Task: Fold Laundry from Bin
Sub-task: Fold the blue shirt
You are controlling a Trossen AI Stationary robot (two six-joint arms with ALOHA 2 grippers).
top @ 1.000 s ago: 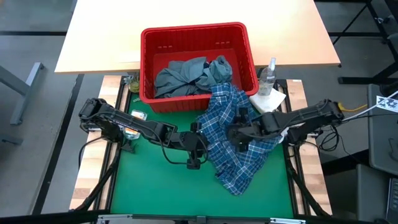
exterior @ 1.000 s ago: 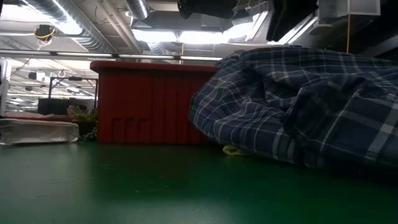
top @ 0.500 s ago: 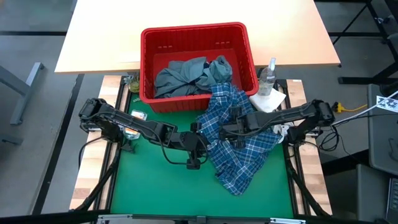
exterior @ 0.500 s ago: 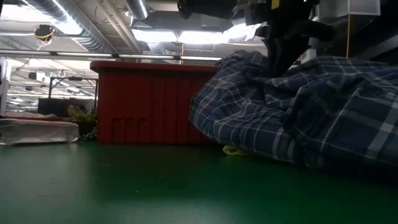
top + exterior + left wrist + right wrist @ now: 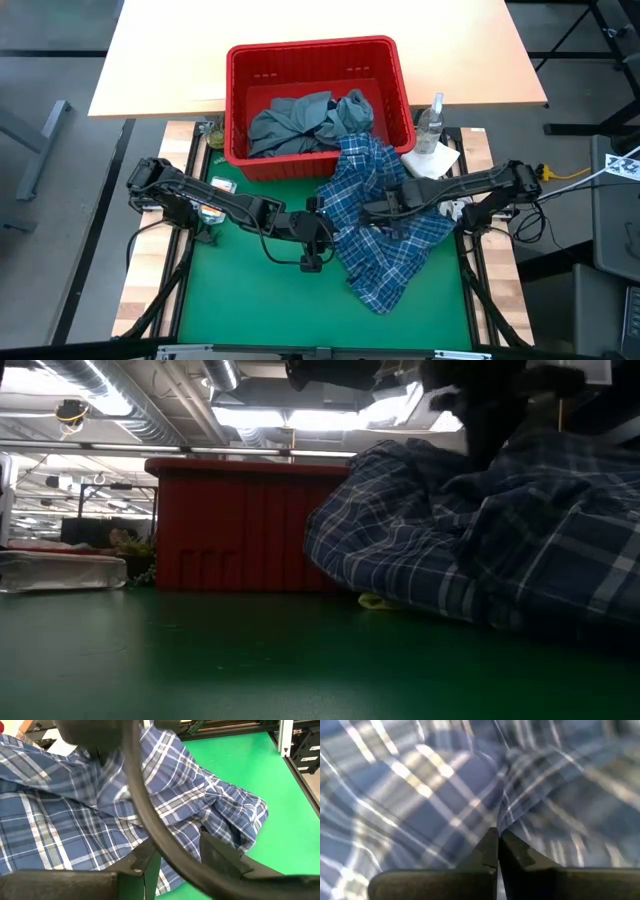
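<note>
Green mat, left to right: left gripper sits low at the plaid shirt's left edge, jaws part open. Cannot tell whether it has cloth; the left wrist view shows plaid right against its fingers, but no clear pinch.

Bin stands at the back of the mat, grey-blue garment and a darker one lying inside. Shirt hangs partly over the bin's front right corner, the rest crumpled on the mat. A bit of yellow peeks from under the shirt in the low view.

Right gripper is on the middle of the shirt, fingers closed together with a fold of plaid pinched between the tips.

Step, by my read: shirt pulled out of the bin, being gripped for spreading; no folding done yet.

Next move likely calls for the right to lift and draw the shirt clear of the bin corner. Left needs a firm hold on the opposite edge so the cloth can be stretched flat on the mat. Risk: a mid-panel pinch lifts a bunch, not an edge, so a regrip may be needed.
</note>
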